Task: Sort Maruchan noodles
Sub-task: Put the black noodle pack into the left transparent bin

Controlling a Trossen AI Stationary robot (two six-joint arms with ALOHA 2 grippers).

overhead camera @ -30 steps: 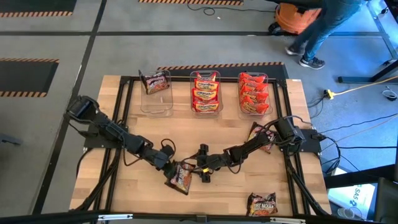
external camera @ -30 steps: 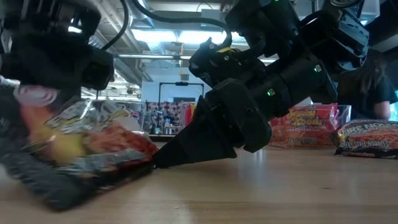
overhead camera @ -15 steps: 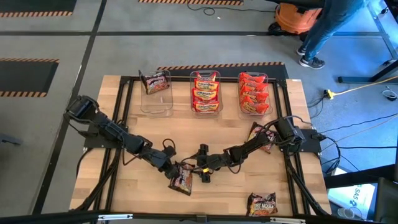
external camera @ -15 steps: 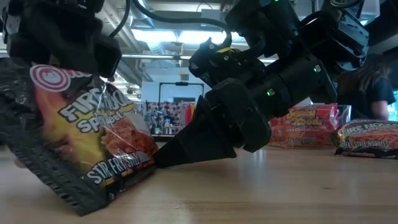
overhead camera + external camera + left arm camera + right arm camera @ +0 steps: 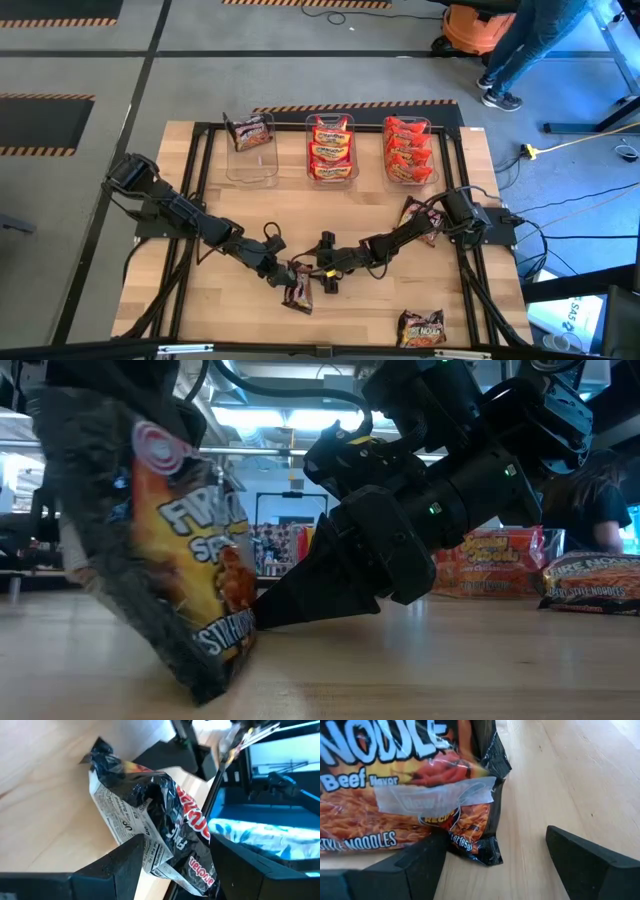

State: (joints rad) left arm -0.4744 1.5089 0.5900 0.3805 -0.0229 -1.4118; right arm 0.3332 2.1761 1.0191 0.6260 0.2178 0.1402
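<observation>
A dark Maruchan noodles packet (image 5: 175, 550) with a yellow and red label stands tilted on the table's near middle, and my left gripper (image 5: 175, 845) is shut on it. My right gripper (image 5: 495, 837) is open and low over the table just right of that packet (image 5: 297, 291). Its finger (image 5: 265, 615) ends at the packet's edge; I cannot tell whether it touches. One dark packet (image 5: 250, 130) leans in the far left clear bin. Orange-yellow packets (image 5: 331, 148) fill the middle bin and red ones (image 5: 408, 150) the right bin. My left gripper pinches the packet's crumpled upper end (image 5: 162, 832) between its two fingers. The fingers come from the table's left, slanting down. The packet hangs steeply tilted below them, with its lower corner (image 5: 212, 685) on the wood.
Two more dark packets lie loose: one (image 5: 420, 215) beside my right arm and one (image 5: 422, 327) near the front edge. The three clear bins stand in a row along the far edge. A black frame (image 5: 200, 140) borders the table. A person (image 5: 520, 40) walks beyond it.
My left gripper has tipped upward and risen a little with the packet. The packet has swung from lying nearly flat to standing steeply, its upper end lifted while its lower corner stays on the table. My right arm has kept still.
</observation>
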